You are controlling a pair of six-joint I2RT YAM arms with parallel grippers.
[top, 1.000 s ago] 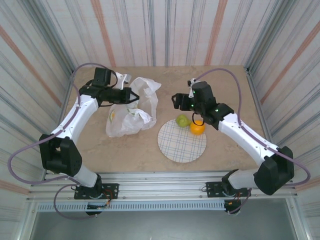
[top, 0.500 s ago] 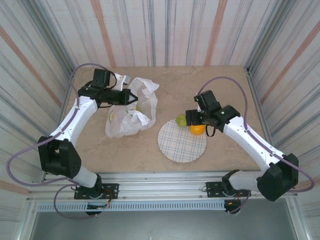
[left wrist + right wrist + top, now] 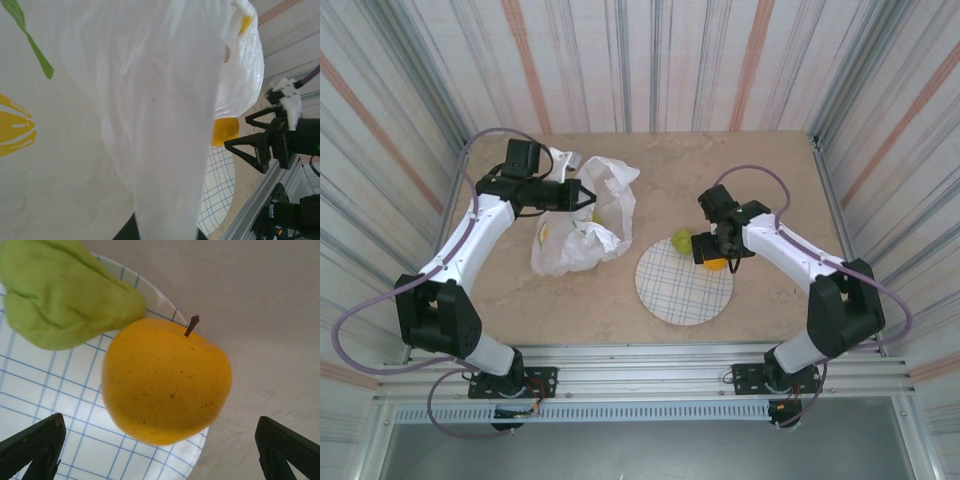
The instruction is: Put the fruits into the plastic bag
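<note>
Right wrist view: the right gripper [image 3: 160,447] hangs wide open and empty over the yellow-orange fruit [image 3: 167,382], which sits at the rim of the plate [image 3: 75,410], touching the green pear [image 3: 60,295]. Bare table [image 3: 260,300] lies beyond. The left gripper [image 3: 585,193] pinches the plastic bag [image 3: 575,240], near the plate's left edge.

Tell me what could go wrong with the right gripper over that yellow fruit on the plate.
1. The yellow fruit sits at the rim of the plate against the green pear; the open right gripper could roll it off or shove the pear on closing.
2. The left gripper pinches the plastic bag, which hangs crumpled, so its mouth may be too narrow for a drop.
</note>
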